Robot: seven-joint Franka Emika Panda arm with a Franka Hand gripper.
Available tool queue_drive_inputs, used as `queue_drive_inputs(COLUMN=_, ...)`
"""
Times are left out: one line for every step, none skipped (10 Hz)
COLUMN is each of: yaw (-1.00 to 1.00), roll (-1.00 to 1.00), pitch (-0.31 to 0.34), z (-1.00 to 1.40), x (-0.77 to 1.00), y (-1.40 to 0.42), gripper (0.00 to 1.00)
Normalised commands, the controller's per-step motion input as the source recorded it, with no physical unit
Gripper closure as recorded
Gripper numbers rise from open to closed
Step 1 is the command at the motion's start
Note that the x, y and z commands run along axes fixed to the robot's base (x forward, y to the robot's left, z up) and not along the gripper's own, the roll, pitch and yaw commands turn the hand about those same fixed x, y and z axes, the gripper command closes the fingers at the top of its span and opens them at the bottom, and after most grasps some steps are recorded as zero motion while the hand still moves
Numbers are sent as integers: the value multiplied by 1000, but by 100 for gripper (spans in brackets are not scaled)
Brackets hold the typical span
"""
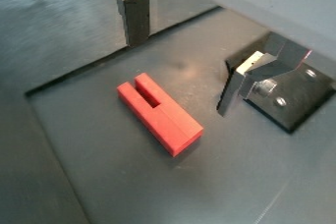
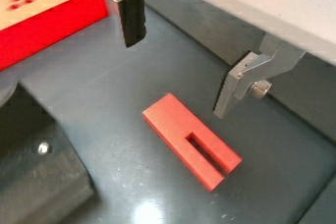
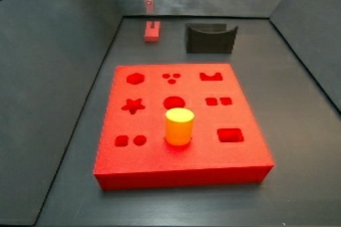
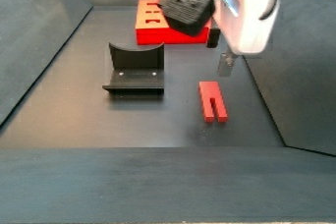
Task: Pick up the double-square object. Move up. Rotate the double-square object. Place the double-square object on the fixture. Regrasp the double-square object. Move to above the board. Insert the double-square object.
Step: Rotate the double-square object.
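Observation:
The double-square object (image 1: 160, 117) is a small red elongated block with a slot. It lies flat on the dark floor in both wrist views (image 2: 194, 141) and both side views (image 3: 152, 32) (image 4: 211, 100). My gripper (image 1: 182, 76) (image 2: 178, 78) hangs open and empty above it, with nothing between the fingers (image 1: 136, 17). In the side views the gripper (image 4: 226, 67) (image 3: 147, 9) is just over the block's far end. The fixture (image 4: 136, 71) (image 3: 209, 37) (image 1: 292, 98) stands beside the block. The red board (image 3: 200, 156) (image 4: 153, 31) (image 2: 46, 17) lies further off.
A yellow-orange cylinder (image 3: 178, 127) stands upright in the board. Grey walls (image 3: 80, 62) enclose the floor on all sides; the block lies near one wall (image 4: 282, 90). The fixture's dark bulk (image 2: 33, 164) fills a corner of a wrist view.

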Motion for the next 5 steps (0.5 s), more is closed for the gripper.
queue_drive_inputs(yaw=1000, roll=2, pitch=-3, z=-49, x=36, y=9, gripper=0)
queue_drive_inputs(yaw=1000, roll=2, pitch=-3, z=-49, x=37, y=9, gripper=0)
queue_drive_inputs(yaw=1000, roll=2, pitch=-3, z=-49, x=37, y=9, gripper=0)
queue_drive_inputs(yaw=1000, roll=2, pitch=-3, z=-48, x=37, y=9, gripper=0)
queue_drive_inputs(yaw=1000, roll=2, pitch=-4, z=-48, x=37, y=9, gripper=0)
